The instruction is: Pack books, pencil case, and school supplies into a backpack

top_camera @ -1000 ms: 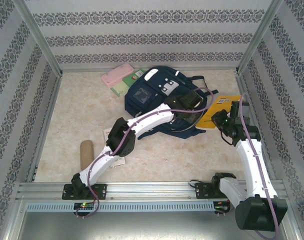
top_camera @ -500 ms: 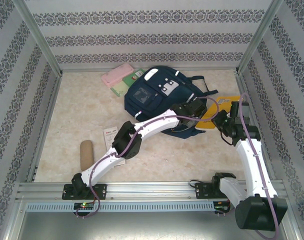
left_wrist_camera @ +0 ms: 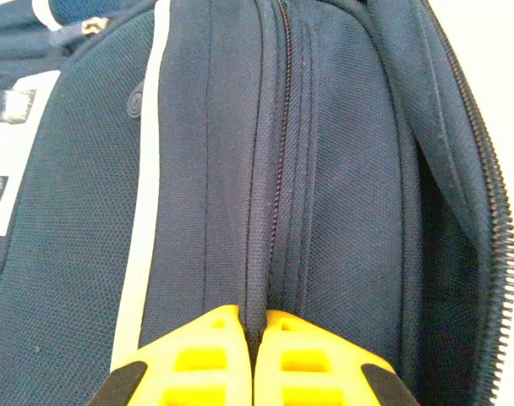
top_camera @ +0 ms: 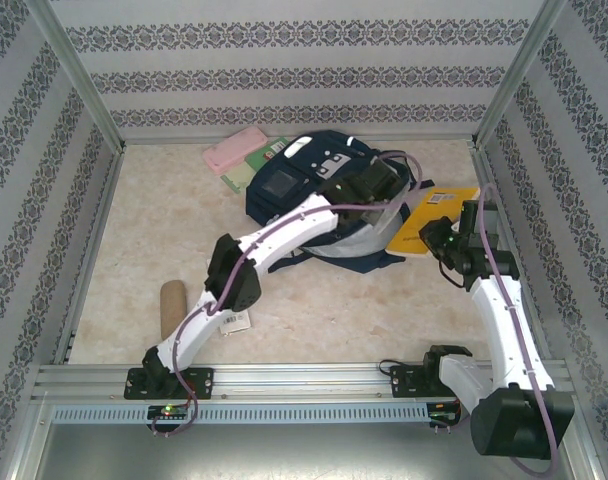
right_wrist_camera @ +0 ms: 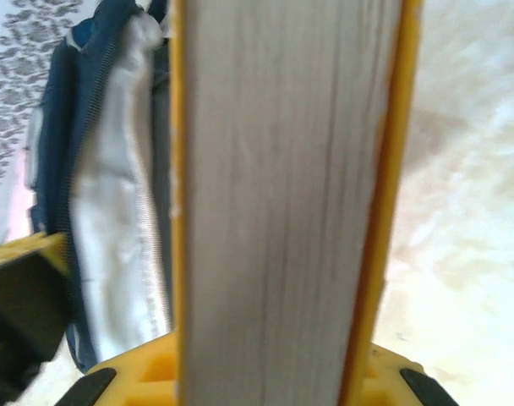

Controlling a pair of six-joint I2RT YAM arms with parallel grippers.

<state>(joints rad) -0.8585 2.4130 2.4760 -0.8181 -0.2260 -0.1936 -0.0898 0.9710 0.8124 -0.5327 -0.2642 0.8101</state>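
The backpack [top_camera: 274,205] lies flat toward the far middle of the desk [top_camera: 144,230], with its main compartment unzipped along the right side and the pale lining [top_camera: 356,238] exposed. The left jaws are pressed together on a fold of the backpack's navy fabric beside the zipper, as the left wrist view confirms [left_wrist_camera: 198,169], and they hold the upper flap raised off the opening. Whether anything already lies inside cannot be told. Just right of the opening, the yellow-orange book [top_camera: 424,222] is pinched across its thickness by the right jaws. The right wrist view shows its page edge [right_wrist_camera: 282,169] upright between them, with the open compartment to its left, so it is judged the first visible item on its way in, not yet inserted. Outstanding items: the pink pencil case [top_camera: 234,150] and the green book [top_camera: 256,168] rest together at the far wall, left of the bag. The tan piece [top_camera: 171,308] lies at the near left, well apart from the bag. The white packet [top_camera: 236,319] lies partly under the left arm [top_camera: 284,225]. No other books are seen. Assessment: early stage, bag opened, one book presented, most of the packing yet to do.
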